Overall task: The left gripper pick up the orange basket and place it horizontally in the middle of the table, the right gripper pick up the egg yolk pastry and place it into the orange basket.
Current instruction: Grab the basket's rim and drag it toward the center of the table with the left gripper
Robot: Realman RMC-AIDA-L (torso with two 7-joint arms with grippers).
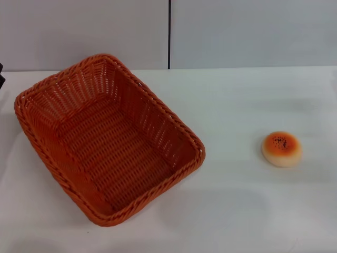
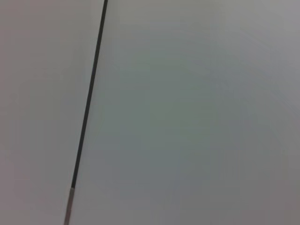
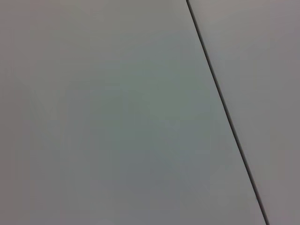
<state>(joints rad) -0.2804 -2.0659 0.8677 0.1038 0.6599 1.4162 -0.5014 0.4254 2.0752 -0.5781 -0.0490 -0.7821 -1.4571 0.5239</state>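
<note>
The orange basket (image 1: 108, 139) lies on the left half of the white table (image 1: 237, 211), turned at a slant with its long side running from far left to near right. It has nothing in it. The egg yolk pastry (image 1: 282, 148) sits alone on the right side of the table, glazed top up, well apart from the basket. A small dark tip (image 1: 1, 76) pokes in at the left edge of the head view beside the basket's far corner; it looks like my left gripper. My right gripper is out of view. Both wrist views show only wall.
A grey panelled wall (image 1: 237, 31) with a dark vertical seam (image 1: 169, 34) stands behind the table. The same seam crosses the left wrist view (image 2: 89, 98) and the right wrist view (image 3: 225, 108).
</note>
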